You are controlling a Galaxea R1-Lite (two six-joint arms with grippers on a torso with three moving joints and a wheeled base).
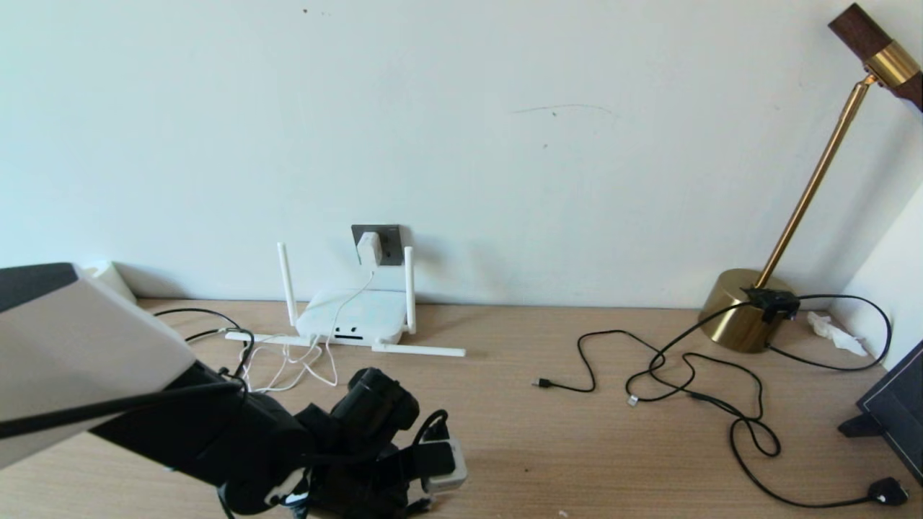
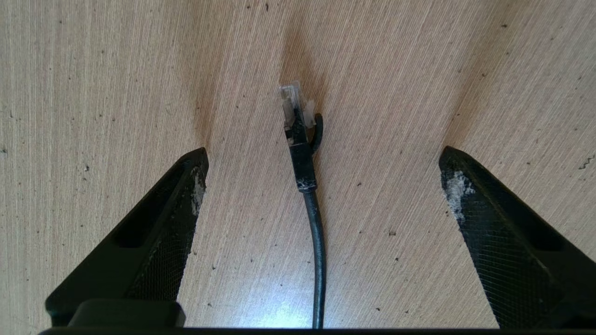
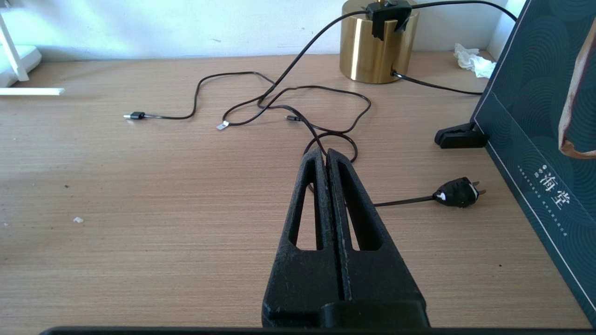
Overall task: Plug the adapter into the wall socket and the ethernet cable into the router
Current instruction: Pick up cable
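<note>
The white adapter (image 1: 368,249) sits plugged into the dark grey wall socket (image 1: 388,239), and its thin white cord runs down over the router (image 1: 353,317). The router lies flat against the wall, with two antennas up and two flat on the table. In the left wrist view the black ethernet cable (image 2: 317,242) lies on the wood with its clear plug tip (image 2: 292,102) pointing away. My left gripper (image 2: 323,156) hangs open over it, one finger on each side, touching nothing. My right gripper (image 3: 326,153) is shut and empty, low over the table.
A brass lamp base (image 1: 743,310) stands at the back right, with thin black USB cables (image 1: 649,375) looping in front of it. A black mains plug (image 1: 888,491) and a dark board (image 1: 898,411) lie at the right edge, with a crumpled tissue (image 1: 836,331) beside the lamp.
</note>
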